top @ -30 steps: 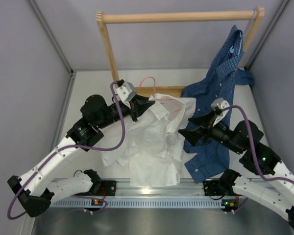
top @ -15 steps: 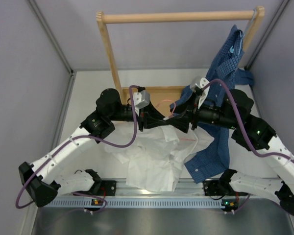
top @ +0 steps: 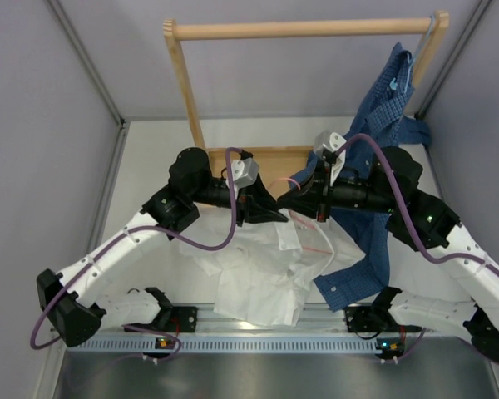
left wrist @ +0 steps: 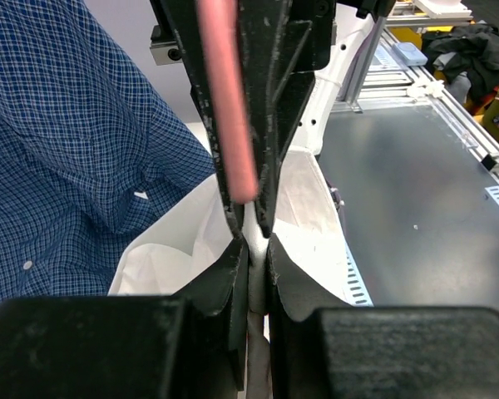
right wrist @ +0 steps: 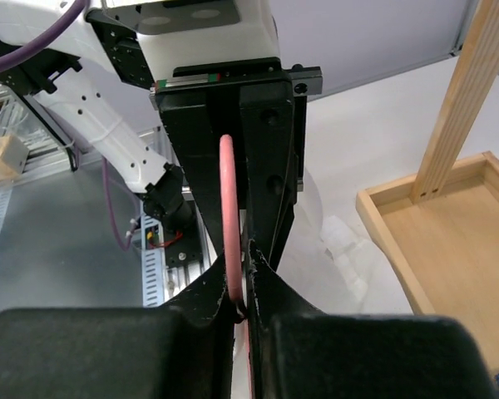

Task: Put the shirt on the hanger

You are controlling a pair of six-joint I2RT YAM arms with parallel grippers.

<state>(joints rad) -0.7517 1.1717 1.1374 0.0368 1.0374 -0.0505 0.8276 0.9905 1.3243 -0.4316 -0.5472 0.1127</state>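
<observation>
Grips the hanger [right wrist: 227,208] with the right gripper [right wrist: 243,268], with jaws clenched on the thin pink wire. Grips the white shirt's cloth with the left gripper [left wrist: 249,249], with jaws squeezed nearly flat around it. Holds the two sets of fingertips nose to nose, reaching in from the left with one and from the right with the other. Meets above the middle of the table [top: 150,158], just near of the wooden tray [top: 270,156] at the foot of the clothes rack [top: 299,30]. Holds the hanger up off the table, over the far edge of the shirt [top: 258,278], with a loop of pink wire slanting down to the right into the cloth. Has the shirt hanging white and crumpled between the arms, spread toward the near edge, with the right side of the hanger already inside it. Has its right edge up against a blue checked shirt [top: 381,116], hung from the far right corner of the rack and trailing down to the table.
</observation>
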